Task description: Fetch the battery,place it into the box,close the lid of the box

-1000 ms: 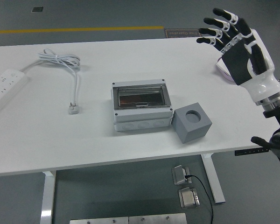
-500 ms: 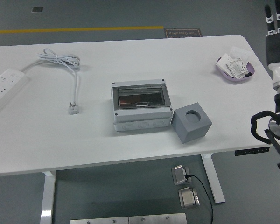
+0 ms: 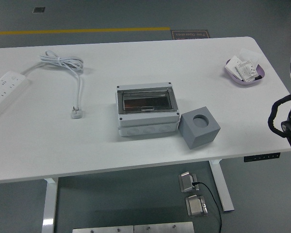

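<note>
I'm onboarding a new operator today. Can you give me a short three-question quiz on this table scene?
1. True or false: the box has its clear lid shut.
2. What lies right of the box, touching its corner?
A. a grey cube with a round hole
B. a power strip
C. a purple dish
3. Fill in: the purple dish sits near the table's far ____ corner.

Key: 1 true; 2 A, the grey cube; 3 right.

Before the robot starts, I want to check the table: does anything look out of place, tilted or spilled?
Nothing is spilled or damaged. The grey cube with a round hole on top sits turned at an angle, close by the box, whose lid looks closed. The power strip partly runs off the picture's left edge. The purple dish holds small packets.
</note>
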Robot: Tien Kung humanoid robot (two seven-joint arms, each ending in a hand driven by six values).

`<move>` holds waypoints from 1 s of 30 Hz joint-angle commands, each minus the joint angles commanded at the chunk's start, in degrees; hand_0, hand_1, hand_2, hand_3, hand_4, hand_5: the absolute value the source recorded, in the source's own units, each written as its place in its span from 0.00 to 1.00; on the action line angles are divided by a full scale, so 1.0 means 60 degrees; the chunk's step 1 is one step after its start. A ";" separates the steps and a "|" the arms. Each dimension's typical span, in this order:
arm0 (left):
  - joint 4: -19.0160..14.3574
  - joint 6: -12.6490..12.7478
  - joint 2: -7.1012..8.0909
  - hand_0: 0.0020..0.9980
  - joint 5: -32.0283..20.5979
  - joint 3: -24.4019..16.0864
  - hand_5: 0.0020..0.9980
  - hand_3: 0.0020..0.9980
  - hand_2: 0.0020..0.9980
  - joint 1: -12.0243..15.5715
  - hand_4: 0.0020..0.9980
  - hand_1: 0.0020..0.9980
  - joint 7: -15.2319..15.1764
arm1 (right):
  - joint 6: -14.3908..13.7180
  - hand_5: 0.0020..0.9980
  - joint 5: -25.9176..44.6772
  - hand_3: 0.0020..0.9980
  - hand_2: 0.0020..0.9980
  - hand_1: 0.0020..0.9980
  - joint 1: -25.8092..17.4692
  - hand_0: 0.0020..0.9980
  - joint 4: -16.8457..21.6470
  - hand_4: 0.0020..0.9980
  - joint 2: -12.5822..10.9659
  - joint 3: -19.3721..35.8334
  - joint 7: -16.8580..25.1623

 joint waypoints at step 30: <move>-0.0044 -0.0129 0.0017 0.58 0.0521 -0.0187 0.16 0.60 0.59 -0.0013 0.62 0.63 0.0155 | -0.2241 0.33 -0.9346 0.70 0.71 0.64 0.0008 0.62 0.2244 0.75 -0.0714 0.1111 -0.5838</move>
